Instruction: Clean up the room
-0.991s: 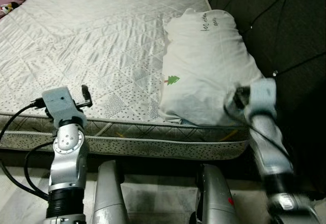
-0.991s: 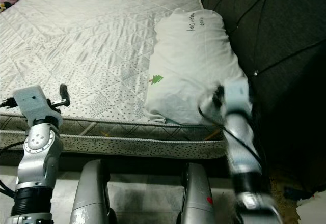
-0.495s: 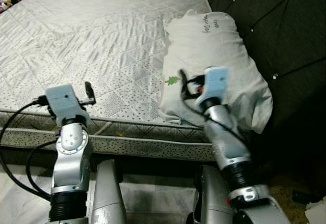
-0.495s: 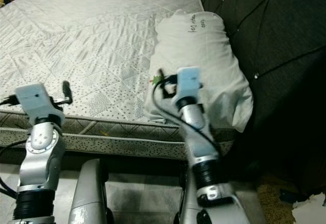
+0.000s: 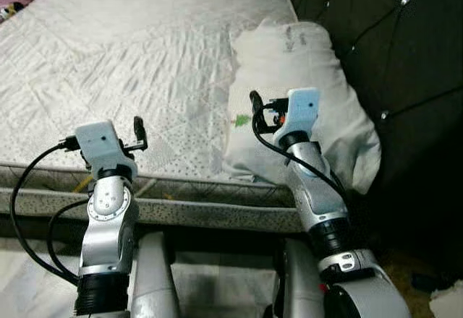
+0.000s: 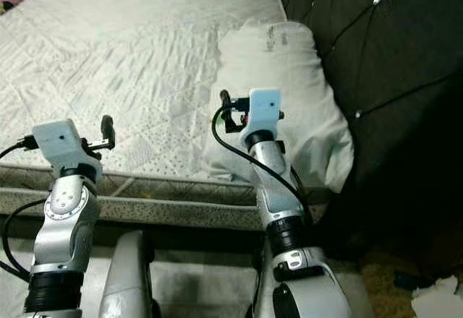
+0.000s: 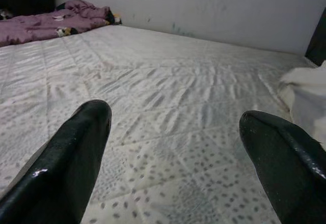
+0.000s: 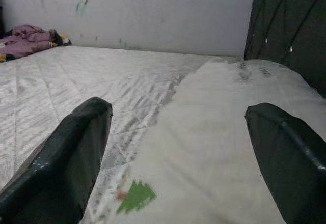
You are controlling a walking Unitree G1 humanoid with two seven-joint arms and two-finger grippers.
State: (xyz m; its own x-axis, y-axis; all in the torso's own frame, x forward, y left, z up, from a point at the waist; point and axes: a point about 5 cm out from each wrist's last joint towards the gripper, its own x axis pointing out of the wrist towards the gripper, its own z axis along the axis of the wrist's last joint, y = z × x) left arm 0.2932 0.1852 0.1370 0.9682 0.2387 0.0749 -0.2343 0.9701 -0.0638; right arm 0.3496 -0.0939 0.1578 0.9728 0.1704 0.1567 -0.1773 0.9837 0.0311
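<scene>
Though its writing blurs, pillow (image 5: 304, 79) shows green tree print (image 5: 241, 121).

bed (image 5: 145, 58): bare quilted mattress | white pillow (image 5: 311, 79) by dark headboard | purple bedding (image 7: 56, 20) at far corner

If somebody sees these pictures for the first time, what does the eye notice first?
A white pillow with a small green tree print lies on the bed's right side, against the dark tufted headboard. The right claw hangs open over the pillow's near end, and the left claw is open above the quilted mattress.
</scene>
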